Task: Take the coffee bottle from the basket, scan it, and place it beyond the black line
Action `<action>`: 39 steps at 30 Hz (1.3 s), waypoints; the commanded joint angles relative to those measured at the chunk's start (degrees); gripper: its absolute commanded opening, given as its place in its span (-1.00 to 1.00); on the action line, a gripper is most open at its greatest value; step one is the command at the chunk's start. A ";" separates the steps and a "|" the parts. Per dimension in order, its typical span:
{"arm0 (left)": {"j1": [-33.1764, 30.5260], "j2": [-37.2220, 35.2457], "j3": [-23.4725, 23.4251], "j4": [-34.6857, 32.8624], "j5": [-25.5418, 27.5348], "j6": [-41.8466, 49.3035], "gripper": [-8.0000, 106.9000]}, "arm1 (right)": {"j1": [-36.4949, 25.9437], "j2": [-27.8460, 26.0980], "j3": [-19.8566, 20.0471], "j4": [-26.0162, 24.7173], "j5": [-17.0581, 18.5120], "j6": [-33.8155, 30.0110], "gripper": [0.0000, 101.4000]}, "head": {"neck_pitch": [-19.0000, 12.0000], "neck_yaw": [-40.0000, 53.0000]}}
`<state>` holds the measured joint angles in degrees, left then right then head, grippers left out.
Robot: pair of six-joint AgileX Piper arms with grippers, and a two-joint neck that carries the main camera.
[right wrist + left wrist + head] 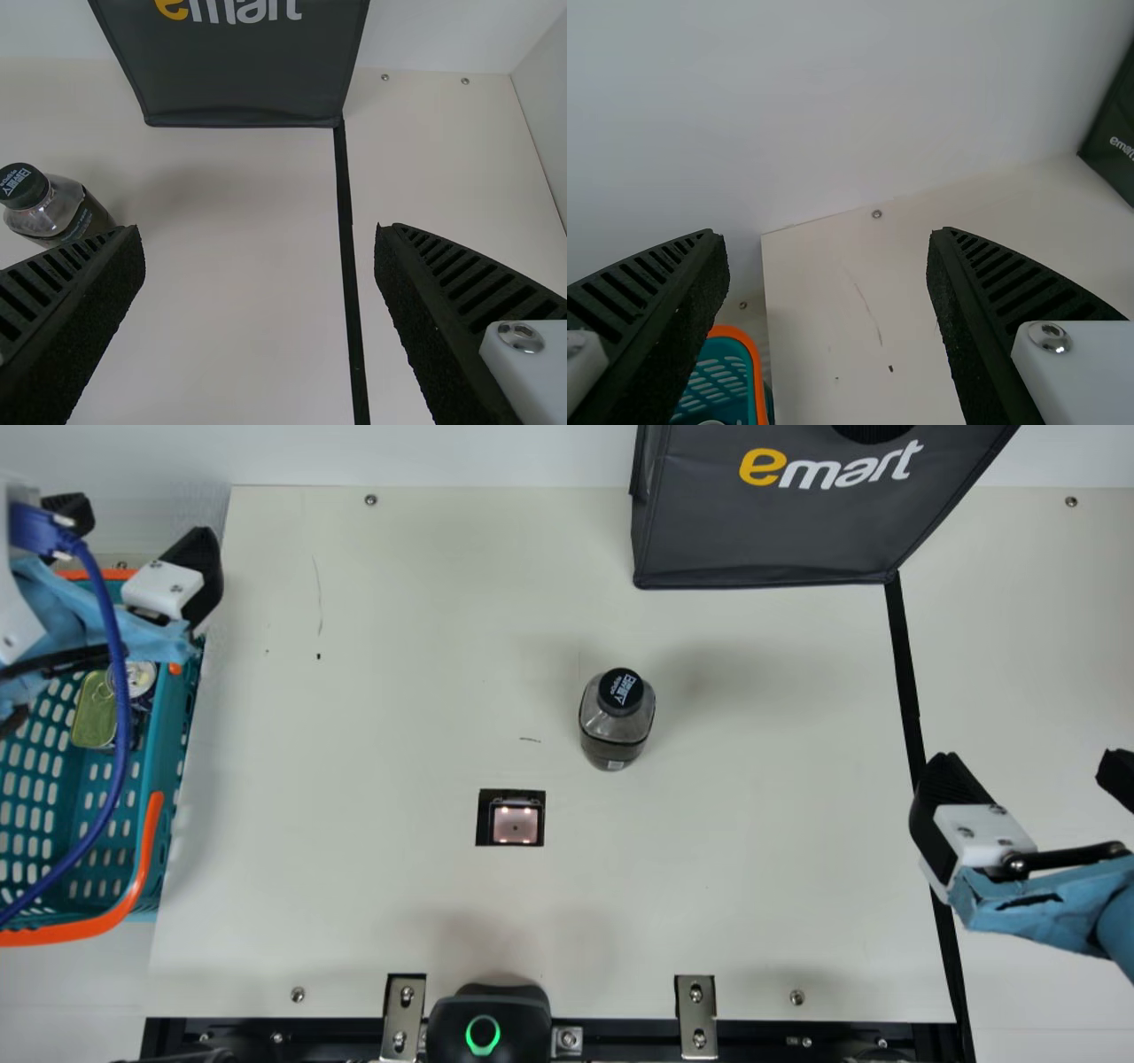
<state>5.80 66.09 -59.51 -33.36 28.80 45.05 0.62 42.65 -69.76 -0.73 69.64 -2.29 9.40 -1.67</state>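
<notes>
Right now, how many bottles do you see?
1: the clear, black-capped bottle, upright on the cream table left of the black line. More may hide in the teal basket, partly behind my left arm.

A dark bag (762,531) stands at the back, cans (94,713) at left, metal brackets (696,1014) along the near edge.

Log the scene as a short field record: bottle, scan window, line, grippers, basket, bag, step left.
bottle: coffee bottle, standing upright on table, out of basket
scan window: lit square in table, nearer the front and left of bottle
line: black line, right of bottle; bottle not beyond it
left gripper: open, empty, above far end of basket
right gripper: open, empty, near line
basket: teal, orange handles, cans inside
bag: dark grey, far side
scanned: cannot tell
step left: bottle across line
</notes>
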 commanded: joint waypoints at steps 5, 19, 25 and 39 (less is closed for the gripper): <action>1.01 -2.61 0.65 -0.05 1.41 -0.25 0.71 | 0.00 0.00 0.00 0.00 0.00 0.00 0.79 | -1.48 0.09; 1.71 -9.64 5.63 0.87 3.44 -1.06 0.71 | 0.00 0.00 0.00 0.00 0.00 0.00 0.79 | -1.48 0.09; 1.80 -12.36 7.78 2.02 4.27 -2.52 0.71 | 0.00 0.00 0.00 0.00 -0.07 0.00 0.79 | -1.48 0.09; 1.91 -18.12 11.69 4.90 7.15 -6.53 0.71 | 0.00 0.00 0.00 0.00 -0.07 0.00 0.79 | -1.48 0.09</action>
<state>7.65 48.31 -47.97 -28.72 35.85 38.78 0.62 42.65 -69.76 -0.73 69.57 -2.29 9.40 -1.67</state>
